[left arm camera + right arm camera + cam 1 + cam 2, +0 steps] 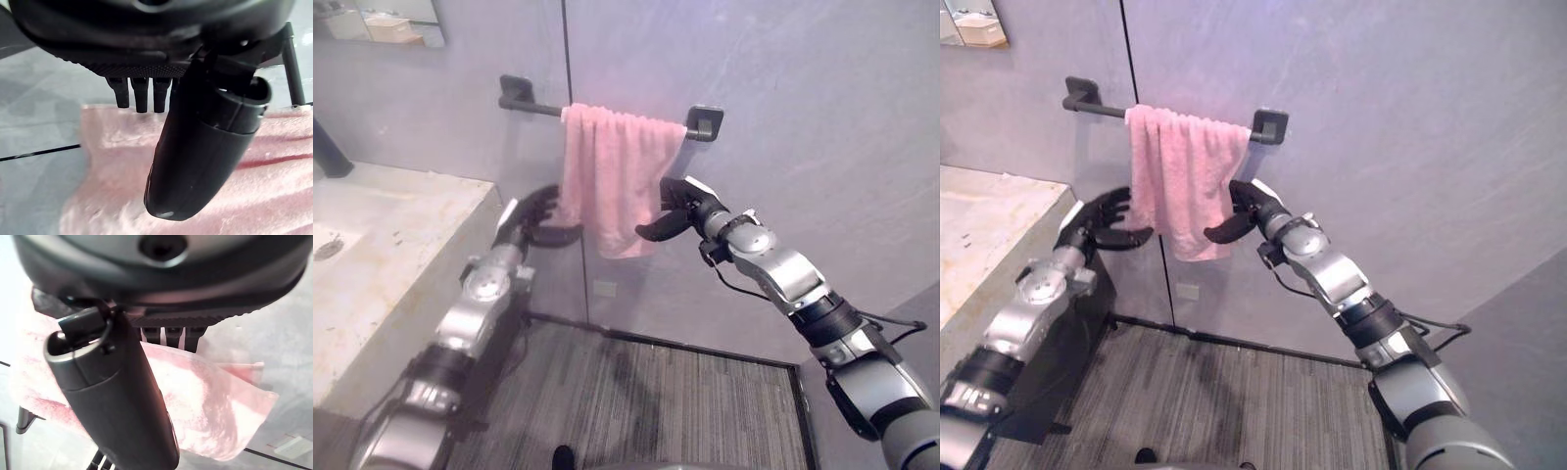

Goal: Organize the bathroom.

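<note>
A pink towel hangs bunched over a black wall-mounted bar, toward the bar's right end. My left hand is at the towel's lower left edge, fingers straight and thumb out, close to the cloth without closing on it. My right hand is at the towel's right edge, also open, its thumb stretched across the front of the cloth. The left wrist view has the towel lying past straight fingers. In the right wrist view the towel's lower corner hangs beyond the thumb.
A pale stone counter with a sink stands on the left, its corner just behind my left hand. A mirror edge is at the top left. The grey wall is behind the towel, and a striped grey floor lies below.
</note>
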You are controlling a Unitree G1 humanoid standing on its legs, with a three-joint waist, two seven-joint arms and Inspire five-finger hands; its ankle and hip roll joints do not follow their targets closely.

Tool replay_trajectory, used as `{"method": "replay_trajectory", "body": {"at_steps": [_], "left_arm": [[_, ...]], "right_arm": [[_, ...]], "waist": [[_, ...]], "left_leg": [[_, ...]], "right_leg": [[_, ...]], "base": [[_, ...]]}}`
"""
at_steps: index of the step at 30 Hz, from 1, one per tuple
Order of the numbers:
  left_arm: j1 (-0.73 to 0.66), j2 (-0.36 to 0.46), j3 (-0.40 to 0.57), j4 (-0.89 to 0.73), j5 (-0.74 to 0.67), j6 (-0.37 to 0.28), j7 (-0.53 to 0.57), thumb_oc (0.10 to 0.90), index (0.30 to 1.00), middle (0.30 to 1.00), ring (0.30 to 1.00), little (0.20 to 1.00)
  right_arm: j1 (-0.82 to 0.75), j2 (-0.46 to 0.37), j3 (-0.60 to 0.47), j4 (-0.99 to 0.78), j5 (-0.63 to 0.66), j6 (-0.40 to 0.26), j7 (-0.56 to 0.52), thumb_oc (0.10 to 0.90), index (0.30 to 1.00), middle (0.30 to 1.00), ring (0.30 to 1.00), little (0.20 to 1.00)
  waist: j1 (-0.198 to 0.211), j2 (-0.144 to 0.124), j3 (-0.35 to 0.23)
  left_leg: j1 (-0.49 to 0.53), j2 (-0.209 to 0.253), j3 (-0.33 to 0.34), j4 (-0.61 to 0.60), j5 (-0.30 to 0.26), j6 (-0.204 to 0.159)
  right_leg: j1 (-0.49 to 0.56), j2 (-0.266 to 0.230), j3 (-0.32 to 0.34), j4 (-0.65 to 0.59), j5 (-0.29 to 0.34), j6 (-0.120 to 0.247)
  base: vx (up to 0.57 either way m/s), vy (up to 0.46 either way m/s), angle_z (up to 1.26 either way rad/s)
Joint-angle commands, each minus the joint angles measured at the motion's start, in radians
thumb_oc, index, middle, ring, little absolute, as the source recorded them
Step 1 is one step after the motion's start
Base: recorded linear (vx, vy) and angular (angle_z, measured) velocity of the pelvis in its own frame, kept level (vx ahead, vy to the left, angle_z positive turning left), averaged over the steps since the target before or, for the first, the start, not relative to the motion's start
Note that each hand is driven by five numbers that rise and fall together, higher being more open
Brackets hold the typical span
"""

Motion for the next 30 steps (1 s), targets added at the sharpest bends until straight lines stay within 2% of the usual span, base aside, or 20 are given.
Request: {"method": "replay_trajectory", "body": {"at_steps": [1,8,10,13,18,23,26,30], "left_arm": [[-0.154,0.068,-0.013,-0.008,0.012,-0.162,0.023,0.8,0.9,0.9,0.9,0.9],[-0.172,0.158,0.033,0.001,-0.007,-0.192,0.043,0.8,0.9,0.9,0.9,0.9],[-0.192,0.2,0.039,0.025,-0.027,-0.209,0.013,0.8,0.9,0.9,0.9,0.9],[-0.203,0.215,0.041,0.019,-0.055,-0.19,-0.037,0.8,0.9,0.9,0.9,0.9],[-0.195,0.206,0.026,0.002,-0.104,-0.136,-0.129,0.8,0.9,0.9,0.9,0.9],[-0.195,0.16,-0.008,0.0,-0.118,-0.061,-0.204,0.8,0.9,0.9,0.9,0.9],[-0.212,0.15,-0.029,0.019,-0.114,-0.045,-0.207,0.8,0.9,0.9,0.9,0.9],[-0.244,0.139,-0.058,0.063,-0.105,-0.059,-0.2,0.8,0.9,0.9,0.9,0.9]], "right_arm": [[-0.147,0.003,-0.009,0.023,-0.009,-0.051,-0.041,0.8,0.9,0.9,0.9,0.9],[-0.134,-0.013,-0.014,0.026,-0.017,-0.04,-0.032,0.8,0.9,0.9,0.9,0.9],[-0.132,-0.015,-0.009,0.041,-0.01,-0.031,-0.036,0.8,0.9,0.9,0.9,0.9],[-0.13,-0.01,-0.012,0.053,0.0,-0.025,-0.051,0.8,0.9,0.9,0.9,0.9],[-0.121,-0.005,-0.018,0.052,0.005,-0.026,-0.059,0.8,0.9,0.9,0.9,0.9],[-0.132,0.013,-0.017,0.051,0.003,-0.025,-0.059,0.8,0.9,0.9,0.9,0.9],[-0.146,0.018,-0.01,0.061,0.004,-0.029,-0.056,0.8,0.9,0.9,0.9,0.9],[-0.164,0.026,0.002,0.074,0.003,-0.037,-0.053,0.8,0.9,0.9,0.9,0.9]], "waist": [[0.009,0.029,-0.114],[0.012,0.037,-0.122],[0.012,0.044,-0.126],[0.012,0.05,-0.124],[0.006,0.055,-0.121],[-0.003,0.059,-0.115],[-0.008,0.061,-0.114],[-0.015,0.063,-0.111]], "left_leg": [[0.038,0.107,0.073,0.002,-0.013,-0.043],[0.045,0.108,0.079,0.002,-0.014,-0.046],[0.047,0.107,0.079,0.002,-0.014,-0.046],[0.044,0.107,0.078,0.002,-0.014,-0.046],[0.043,0.105,0.078,0.002,-0.014,-0.045],[0.041,0.104,0.082,0.002,-0.012,-0.043],[0.041,0.104,0.086,0.002,-0.011,-0.043],[0.04,0.104,0.09,0.002,-0.009,-0.042]], "right_leg": [[-0.045,-0.029,0.042,-0.007,-0.009,0.061],[-0.038,-0.034,0.041,-0.007,-0.012,0.061],[-0.035,-0.035,0.039,-0.007,-0.014,0.061],[-0.038,-0.036,0.038,-0.007,-0.014,0.06],[-0.042,-0.035,0.044,-0.007,-0.013,0.06],[-0.047,-0.033,0.056,-0.007,-0.01,0.058],[-0.049,-0.032,0.06,-0.007,-0.009,0.057],[-0.053,-0.03,0.066,-0.007,-0.007,0.056]], "base": [[0.0,0.0,0.0],[0.0,0.0,0.0],[0.0,0.0,0.0],[-0.01,0.005,0.02],[0.0,0.001,0.01],[0.0,0.0,0.0],[0.0,0.0,0.0],[0.0,0.008,-0.03]]}}
